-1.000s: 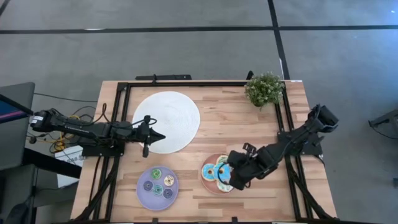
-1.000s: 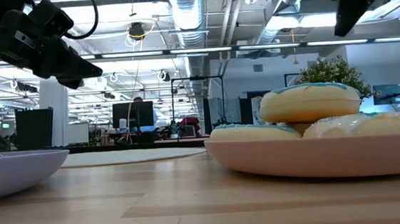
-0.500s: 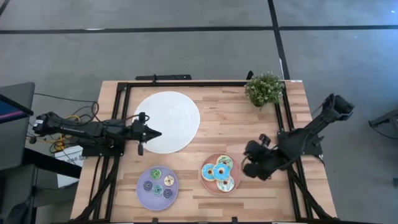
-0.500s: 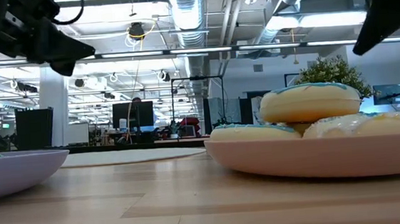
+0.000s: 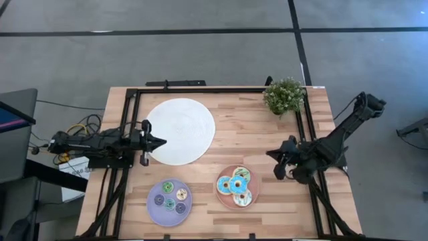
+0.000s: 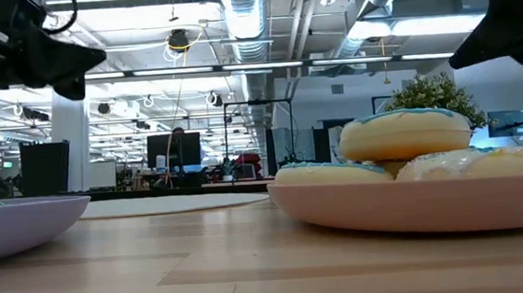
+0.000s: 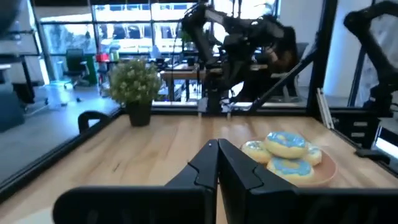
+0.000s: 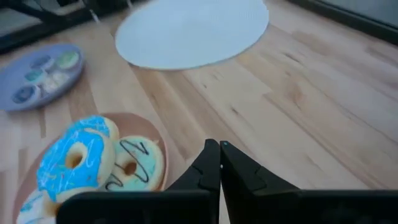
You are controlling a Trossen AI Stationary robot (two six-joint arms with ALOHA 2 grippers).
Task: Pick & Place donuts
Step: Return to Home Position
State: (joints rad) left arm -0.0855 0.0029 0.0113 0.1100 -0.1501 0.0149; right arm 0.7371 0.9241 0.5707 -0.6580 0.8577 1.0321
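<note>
High view: large donuts (image 5: 225, 185), pink plate (image 5: 253, 187); small donuts (image 5: 170, 203), purple plate (image 5: 160, 216)

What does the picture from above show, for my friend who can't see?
A wooden table holds a pink plate of large donuts and a purple plate of five small donuts. The left gripper and right gripper, both shut, hover at its sides.

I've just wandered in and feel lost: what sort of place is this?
Probably a robotics lab inside an open-plan office. Bare ceiling ducts and desks with monitors stretch into the background. Up front, a robot's left arm and right arm flank a wooden table holding toy donuts.
</note>
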